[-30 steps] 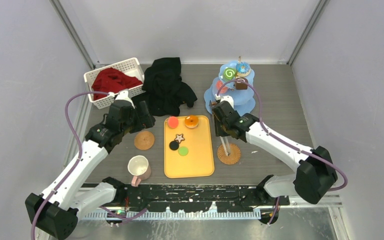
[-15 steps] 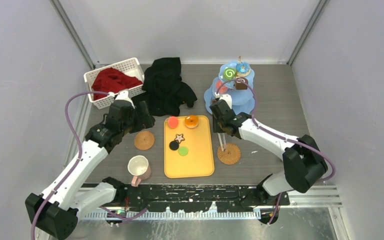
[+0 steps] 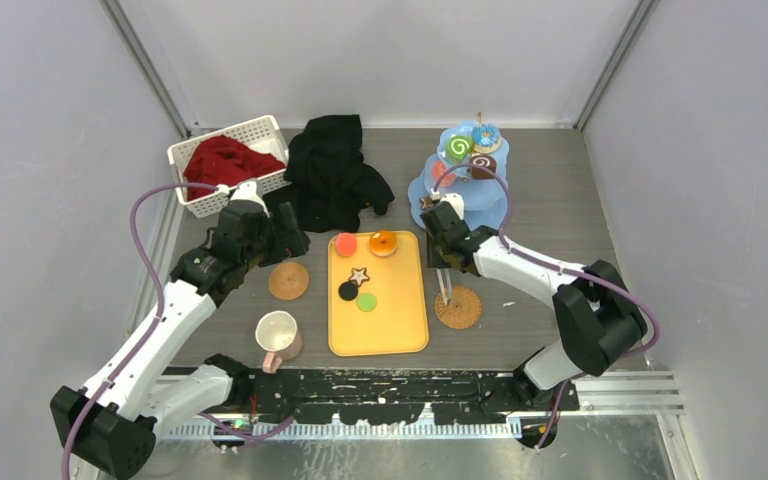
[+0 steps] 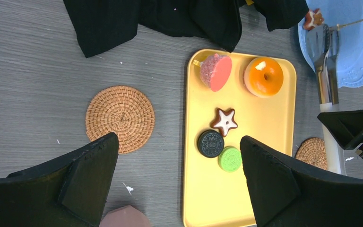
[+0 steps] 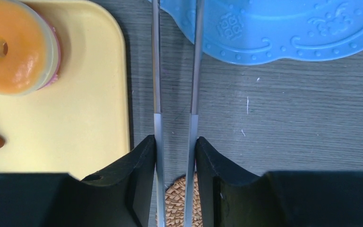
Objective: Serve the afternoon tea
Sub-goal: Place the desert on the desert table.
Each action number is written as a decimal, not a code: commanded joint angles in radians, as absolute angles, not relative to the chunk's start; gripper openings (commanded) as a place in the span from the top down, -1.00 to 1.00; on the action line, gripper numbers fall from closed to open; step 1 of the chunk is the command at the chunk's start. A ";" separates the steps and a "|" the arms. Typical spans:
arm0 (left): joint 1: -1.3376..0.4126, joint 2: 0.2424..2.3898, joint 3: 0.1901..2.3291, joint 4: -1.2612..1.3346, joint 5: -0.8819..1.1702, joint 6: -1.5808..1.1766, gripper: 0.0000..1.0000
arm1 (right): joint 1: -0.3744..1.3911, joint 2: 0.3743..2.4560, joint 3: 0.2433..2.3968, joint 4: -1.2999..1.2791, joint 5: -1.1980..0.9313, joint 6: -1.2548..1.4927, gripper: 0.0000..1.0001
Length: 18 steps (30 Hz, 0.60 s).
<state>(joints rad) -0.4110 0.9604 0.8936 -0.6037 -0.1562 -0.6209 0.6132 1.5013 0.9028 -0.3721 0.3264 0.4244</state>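
where tongs hang, tray & stand flank

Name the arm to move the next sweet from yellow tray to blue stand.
Right: the right gripper grips the tongs, beside both tray and stand. The left gripper is open, with no tool.

Plain pale grey walls stand on three sides of a grey wood tabletop. The light is soft and even.
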 commanded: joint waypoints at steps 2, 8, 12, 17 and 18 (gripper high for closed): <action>-0.407 0.963 0.924 -0.587 -0.172 -0.617 -0.99 | 0.610 1.462 0.903 -0.357 0.283 0.442 0.39; -0.407 0.964 0.922 -0.589 -0.172 -0.617 -0.99 | 0.603 1.437 0.888 -0.366 0.284 0.442 0.39; -0.407 0.954 0.922 -0.596 -0.176 -0.616 -0.99 | 0.601 1.413 0.901 -0.413 0.254 0.443 0.41; -0.407 0.936 0.912 -0.596 -0.187 -0.616 -0.99 | 0.601 1.336 0.893 -0.498 0.190 0.439 0.37; -0.407 0.934 0.912 -0.595 -0.187 -0.615 -0.99 | 0.602 1.318 0.890 -0.514 0.177 0.436 0.38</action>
<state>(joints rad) -0.4110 0.9657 0.8936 -0.6052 -0.1650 -0.6209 0.6044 1.4162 0.8867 -0.4610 0.2405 0.4290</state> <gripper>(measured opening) 0.994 0.344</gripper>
